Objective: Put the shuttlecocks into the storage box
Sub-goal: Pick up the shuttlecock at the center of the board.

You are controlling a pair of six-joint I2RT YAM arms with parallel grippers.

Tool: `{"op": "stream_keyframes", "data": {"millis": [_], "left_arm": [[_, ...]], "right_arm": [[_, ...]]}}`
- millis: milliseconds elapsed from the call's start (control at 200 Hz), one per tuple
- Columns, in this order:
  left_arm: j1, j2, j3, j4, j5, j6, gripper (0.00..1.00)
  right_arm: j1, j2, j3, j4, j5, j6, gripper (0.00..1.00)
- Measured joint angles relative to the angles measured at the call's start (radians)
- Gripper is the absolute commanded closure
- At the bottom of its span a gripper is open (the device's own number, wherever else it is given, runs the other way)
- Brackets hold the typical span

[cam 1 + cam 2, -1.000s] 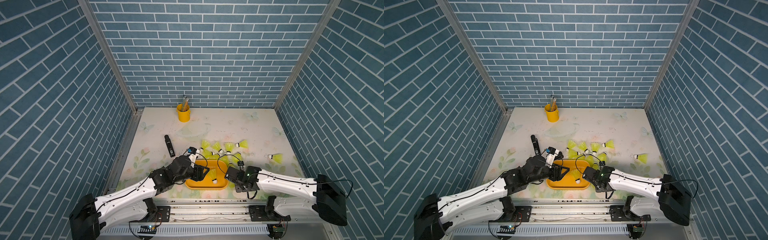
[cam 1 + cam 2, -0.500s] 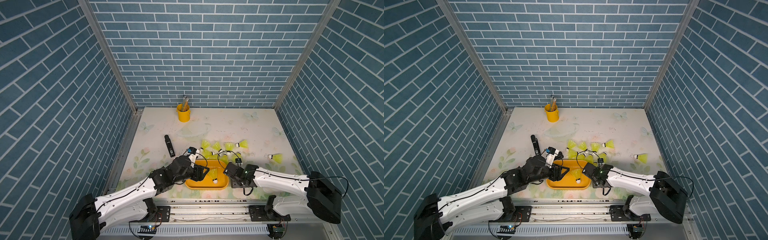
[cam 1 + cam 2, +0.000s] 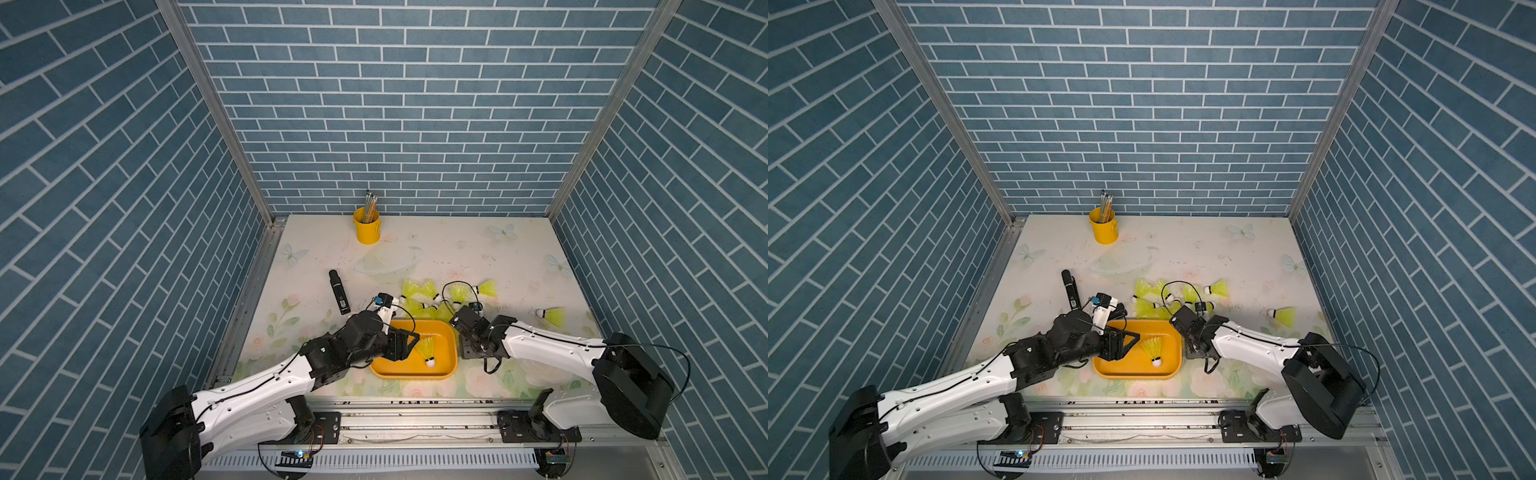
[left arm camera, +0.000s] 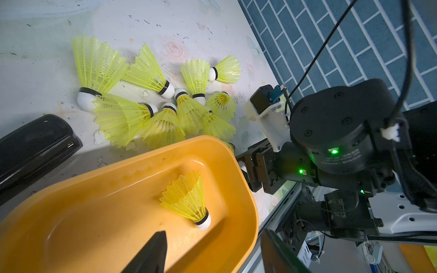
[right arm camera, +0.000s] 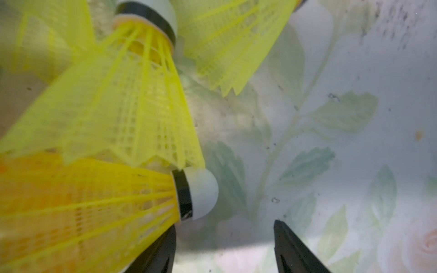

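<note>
Right wrist view: right pincer [image 5: 224, 224] open, shuttlecocks [image 5: 118, 106] beside one finger; left pincer [image 4: 212, 231] open above storage box [image 4: 106, 201].

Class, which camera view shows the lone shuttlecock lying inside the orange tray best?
The left wrist view: the shuttlecock is close and sharp, skirt mesh, black band and white tip clear inside the tray. Both top views show it only small. The right wrist view misses it.

A yellow bucket [image 3: 366, 231] of pencils [image 3: 370, 205] is placed at the worktop [image 3: 457, 249] rear; a black stick-shaped device [image 3: 339, 296] is laid flat towards the left edge.
</note>
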Motion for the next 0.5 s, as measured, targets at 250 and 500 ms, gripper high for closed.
{"op": "stream_keyframes", "data": {"millis": [250,500], "left_arm": [[0.0,0.08,0.007,0.037,-0.006,-0.02,0.31],[0.0,0.097,0.036,0.056,-0.021,-0.019,0.3]], "right_arm": [[-0.036,0.016,0.004,0.073,-0.068,-0.111,0.25],[-0.093,0.06,0.04,0.132,-0.083,-0.175,0.22]]}}
